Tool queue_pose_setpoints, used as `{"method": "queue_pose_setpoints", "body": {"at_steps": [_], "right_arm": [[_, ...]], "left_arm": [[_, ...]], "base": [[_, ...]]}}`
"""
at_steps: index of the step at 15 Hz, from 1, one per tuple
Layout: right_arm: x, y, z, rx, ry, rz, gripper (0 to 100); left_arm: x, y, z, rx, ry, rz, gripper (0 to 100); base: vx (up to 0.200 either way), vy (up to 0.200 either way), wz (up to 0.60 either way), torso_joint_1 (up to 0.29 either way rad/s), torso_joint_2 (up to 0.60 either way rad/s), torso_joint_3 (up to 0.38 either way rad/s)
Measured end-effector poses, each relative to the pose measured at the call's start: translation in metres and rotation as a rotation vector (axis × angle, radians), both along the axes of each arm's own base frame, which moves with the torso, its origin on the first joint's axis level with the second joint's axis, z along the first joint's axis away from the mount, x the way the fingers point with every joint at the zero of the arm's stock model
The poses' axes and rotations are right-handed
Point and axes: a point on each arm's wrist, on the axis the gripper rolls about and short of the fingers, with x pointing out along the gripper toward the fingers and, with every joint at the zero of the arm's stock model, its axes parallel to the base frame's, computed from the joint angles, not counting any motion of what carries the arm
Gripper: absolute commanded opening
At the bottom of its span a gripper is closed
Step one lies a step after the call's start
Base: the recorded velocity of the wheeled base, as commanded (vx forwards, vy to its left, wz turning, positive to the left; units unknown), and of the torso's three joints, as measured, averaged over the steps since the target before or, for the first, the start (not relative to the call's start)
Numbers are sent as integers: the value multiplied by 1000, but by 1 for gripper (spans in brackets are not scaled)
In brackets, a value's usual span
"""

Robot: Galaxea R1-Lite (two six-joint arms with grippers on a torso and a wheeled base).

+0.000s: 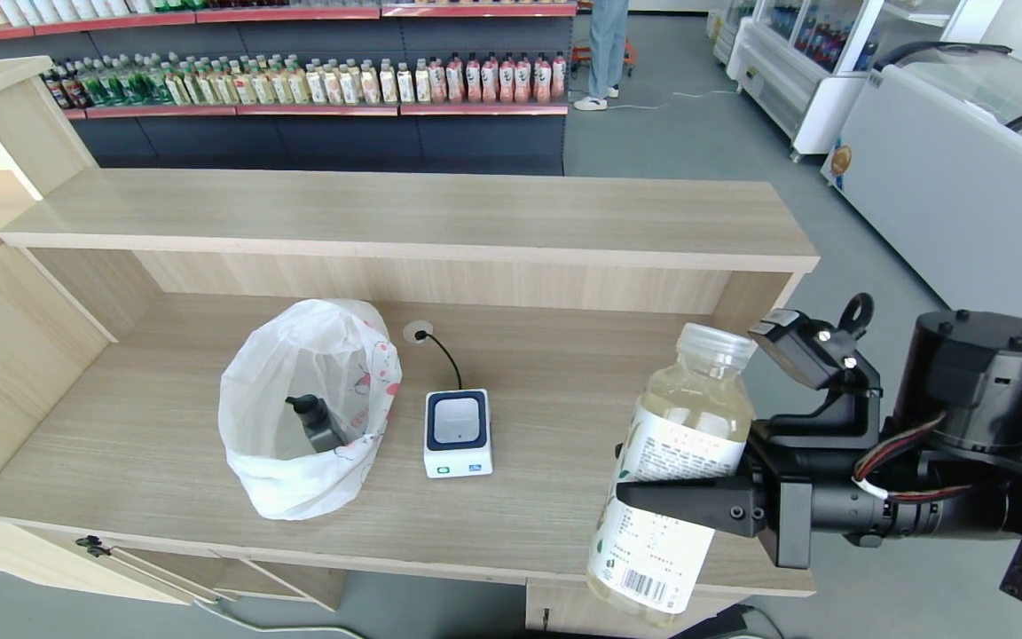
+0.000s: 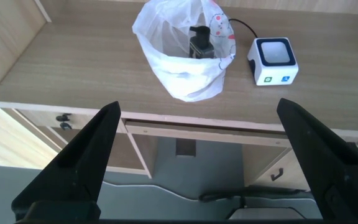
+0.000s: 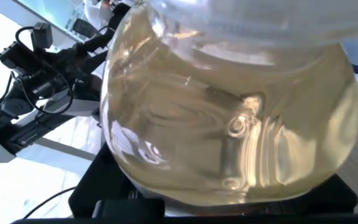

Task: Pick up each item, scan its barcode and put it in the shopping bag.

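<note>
Right gripper is clamped on a drink bottle, one black finger crossing the label at mid-height. The bottle hangs in the air over the front right corner of the counter, nearly upright, its top leaning a little to the right. It is clear smooth plastic with rounded shoulders and a translucent screw cap, filled with pale yellow liquid. The white paper label wraps its lower body, with green leaf marks and a barcode near the base, facing the camera.

Left gripper is spread wide with nothing between its matte black, wedge-shaped fingers, out in front of the counter's edge.

On the pale wood-grain counter stands a thin, crinkled white shopping bag with pink print, mouth open, a dark pump-top bottle inside. Just beside it sits the scanner, a white box with a dark-rimmed glass window, its black cable running to a round grommet.
</note>
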Motion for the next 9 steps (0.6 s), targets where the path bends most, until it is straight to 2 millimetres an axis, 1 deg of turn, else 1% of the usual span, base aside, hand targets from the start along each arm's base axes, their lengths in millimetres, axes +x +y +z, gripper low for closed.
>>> {"method": "queue_pose_setpoints", "body": {"at_steps": [9], "right_arm": [[0,4,-2,-6,2,11,0]], "left_arm": [[0,0,0,0,0,0,100]], "base": [[0,0,0,0,0,0]]}}
